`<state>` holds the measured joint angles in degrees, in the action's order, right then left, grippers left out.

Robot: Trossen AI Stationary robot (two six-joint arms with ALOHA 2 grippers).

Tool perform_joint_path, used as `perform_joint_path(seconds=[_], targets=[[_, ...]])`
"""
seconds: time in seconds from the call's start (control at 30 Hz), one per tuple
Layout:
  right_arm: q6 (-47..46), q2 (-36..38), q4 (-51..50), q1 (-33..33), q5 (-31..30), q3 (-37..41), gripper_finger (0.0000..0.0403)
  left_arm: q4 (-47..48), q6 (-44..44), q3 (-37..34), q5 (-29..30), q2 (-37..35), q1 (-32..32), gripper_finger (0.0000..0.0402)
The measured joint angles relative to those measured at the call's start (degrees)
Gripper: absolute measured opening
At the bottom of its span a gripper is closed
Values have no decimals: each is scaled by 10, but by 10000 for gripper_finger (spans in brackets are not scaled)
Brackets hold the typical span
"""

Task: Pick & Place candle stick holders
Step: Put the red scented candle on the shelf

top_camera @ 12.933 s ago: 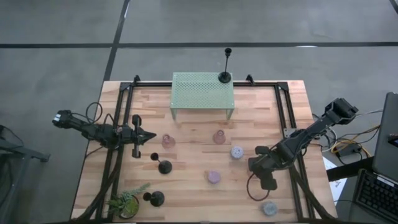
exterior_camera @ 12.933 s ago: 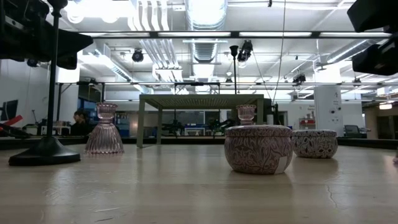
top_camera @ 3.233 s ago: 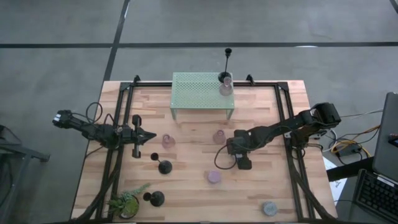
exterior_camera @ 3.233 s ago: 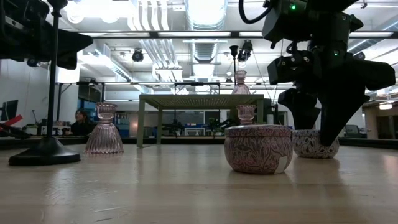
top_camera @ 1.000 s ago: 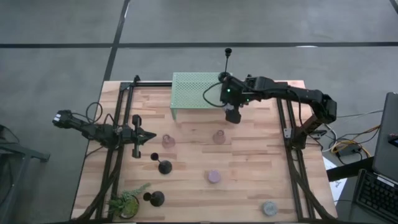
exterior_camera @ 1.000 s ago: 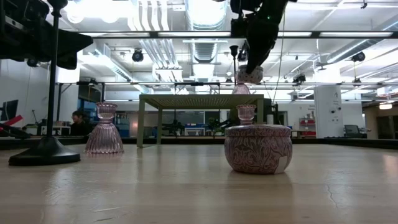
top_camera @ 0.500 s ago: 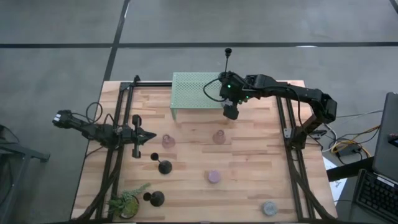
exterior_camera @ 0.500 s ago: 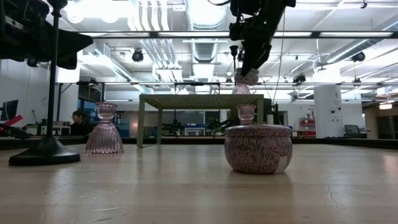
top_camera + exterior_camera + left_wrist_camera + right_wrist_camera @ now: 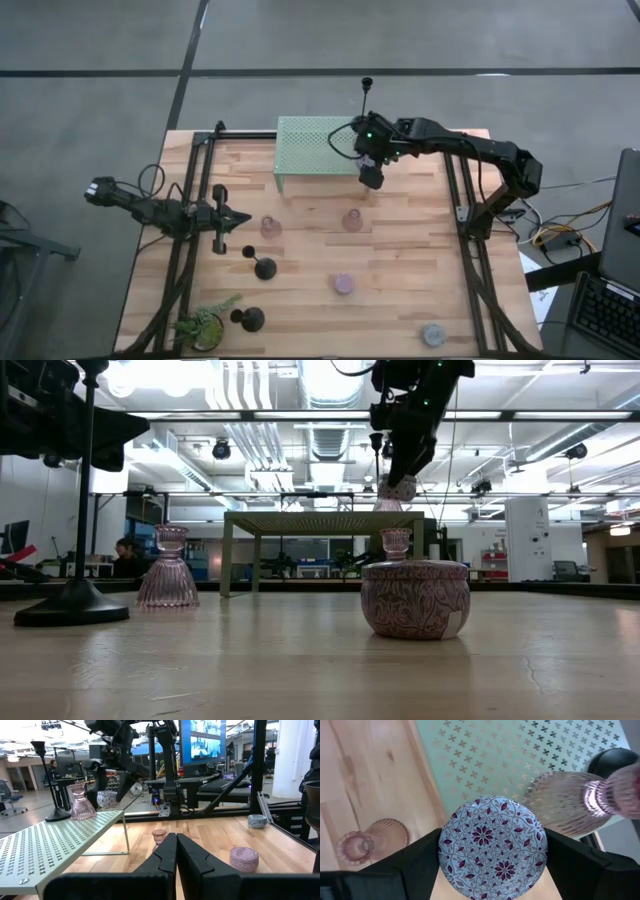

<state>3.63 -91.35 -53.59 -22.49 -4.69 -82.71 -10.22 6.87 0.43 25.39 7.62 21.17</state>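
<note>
From overhead, you cannot see all of the puck, because the right gripper [image 9: 371, 176] covers part of it at the rack's [image 9: 315, 150] front right corner. Refer to the right wrist view: the fingers are clamped on a round patterned puck [image 9: 492, 848], held above the rack edge. Beside it on the rack [image 9: 520, 755] stands a pink glass cup [image 9: 580, 800], partly cut off by the frame, with a black base [image 9: 617, 762] behind it. A second pink cup [image 9: 370, 840] stands on the table below.

In the low view, the carried puck [image 9: 399, 486] hangs just above the rack top [image 9: 320, 517], near the cup [image 9: 386, 503] there.

The left gripper [image 9: 240, 221] waits near the table's left edge with its fingers closed together [image 9: 176, 855].

On the table you still have two pink cups [image 9: 270, 228], two black stemmed holders [image 9: 263, 267] [image 9: 250, 319], a lilac puck [image 9: 343, 284], a grey puck [image 9: 433, 335] at the front edge, and a potted plant [image 9: 205, 322] at the front left corner.
</note>
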Motion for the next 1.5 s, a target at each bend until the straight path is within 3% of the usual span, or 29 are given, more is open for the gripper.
perform_joint_path(seconds=[1.03, 1.5], targets=[[13, -24, 33, -22, 0, 22, 314, 0, 0, 0, 0, 0, 0, 14], [16, -24, 33, -22, 2, 20, 350, 0, 0, 0, 0, 0, 0, 14]])
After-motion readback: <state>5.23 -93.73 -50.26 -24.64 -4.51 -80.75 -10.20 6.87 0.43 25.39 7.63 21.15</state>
